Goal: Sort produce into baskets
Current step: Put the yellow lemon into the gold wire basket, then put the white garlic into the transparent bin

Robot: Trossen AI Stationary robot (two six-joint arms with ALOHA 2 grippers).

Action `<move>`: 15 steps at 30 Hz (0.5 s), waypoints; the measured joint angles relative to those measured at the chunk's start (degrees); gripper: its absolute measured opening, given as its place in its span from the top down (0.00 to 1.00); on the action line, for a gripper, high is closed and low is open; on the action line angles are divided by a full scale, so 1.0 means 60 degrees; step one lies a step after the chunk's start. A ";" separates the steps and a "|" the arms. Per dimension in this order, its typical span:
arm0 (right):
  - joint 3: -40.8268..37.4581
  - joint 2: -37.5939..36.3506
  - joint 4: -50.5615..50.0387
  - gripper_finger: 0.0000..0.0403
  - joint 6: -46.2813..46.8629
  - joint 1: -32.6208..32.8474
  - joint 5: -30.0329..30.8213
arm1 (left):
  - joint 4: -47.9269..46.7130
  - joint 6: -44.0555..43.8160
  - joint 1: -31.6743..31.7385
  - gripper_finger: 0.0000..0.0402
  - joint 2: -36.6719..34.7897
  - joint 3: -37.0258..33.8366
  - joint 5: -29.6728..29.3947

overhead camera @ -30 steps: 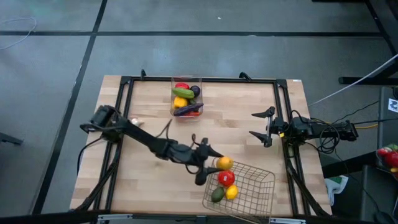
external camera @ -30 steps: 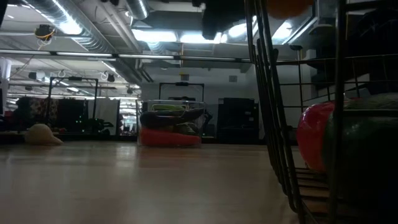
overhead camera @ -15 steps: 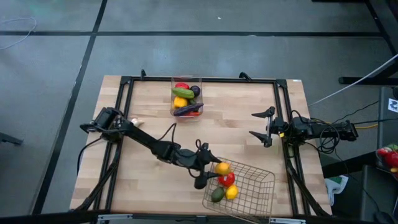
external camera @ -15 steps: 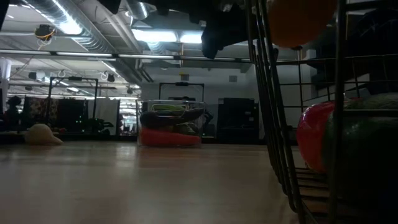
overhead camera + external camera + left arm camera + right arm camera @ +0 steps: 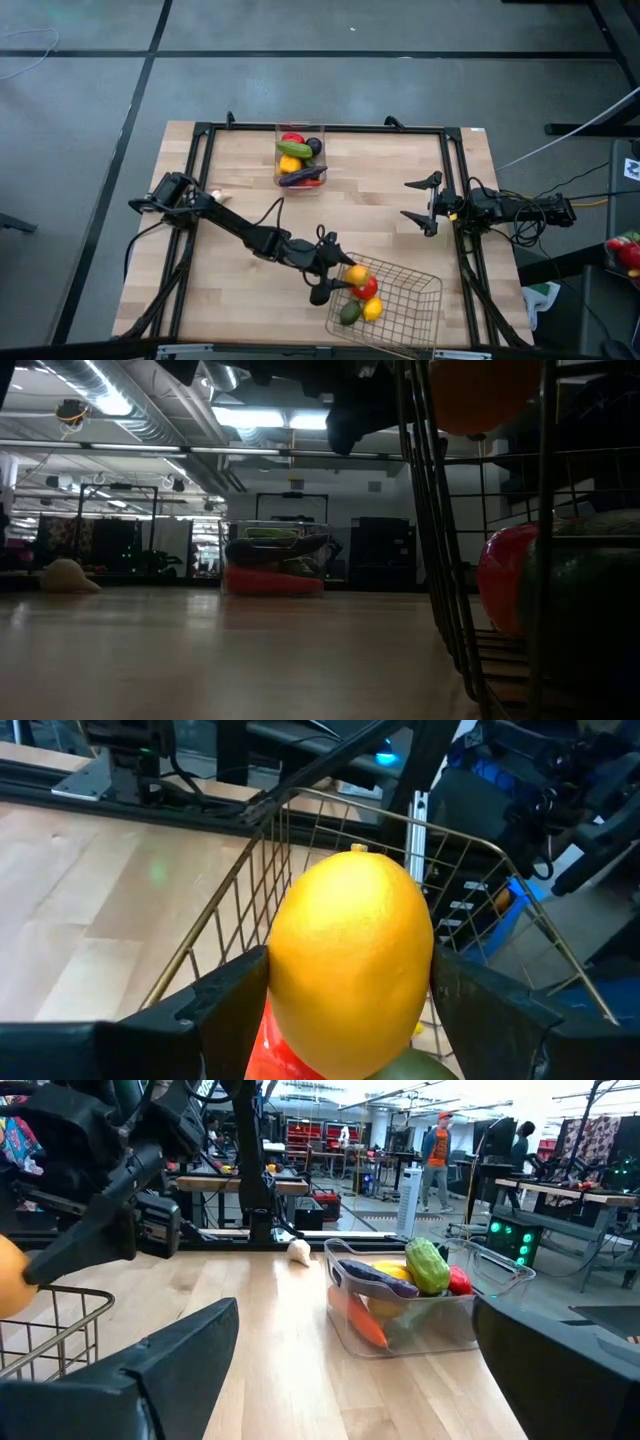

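My left gripper (image 5: 347, 276) reaches from the table's left over the wire basket's (image 5: 405, 305) far left corner, shut on an orange fruit (image 5: 350, 945). Under it in the basket lie a red fruit (image 5: 366, 289), a green one (image 5: 349, 313) and a yellow one (image 5: 373, 310). The clear bin (image 5: 300, 158) at the far middle holds several pieces of produce. A small white piece (image 5: 214, 196) rests on the table at the left. My right gripper (image 5: 419, 201) waits open at the right edge. My left gripper pinches the orange fruit by its two opposite sides (image 5: 285, 970) between its two fingers (image 5: 230, 995). The fingers come from the table's left, tipped a little downward. The fruit is lifted clear, inside the basket's rim (image 5: 300, 795) and just above the red fruit (image 5: 275, 1045).
A dark metal frame (image 5: 320, 128) runs round the table top. Bare wood lies between the bin and the basket and along the near left. The basket's flared wire wall (image 5: 435, 560) stands close to the low camera.
My left gripper has sunk with the orange fruit and tipped a little downward, coming slightly toward the near edge, over the basket's far left corner. The fruit stays between the fingers. The right arm has kept still.
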 joint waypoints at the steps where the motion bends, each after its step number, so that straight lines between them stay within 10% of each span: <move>1: -0.0002 0.0000 0.0000 0.01 0.0000 0.0000 0.0000 | 0.0004 0.0000 0.0000 0.33 0.0000 0.0000 0.0000; 15: -0.0001 0.0000 0.0029 0.01 0.0000 0.0000 -0.0003 | -0.0027 0.0569 0.0305 0.02 -0.0161 0.0000 0.0191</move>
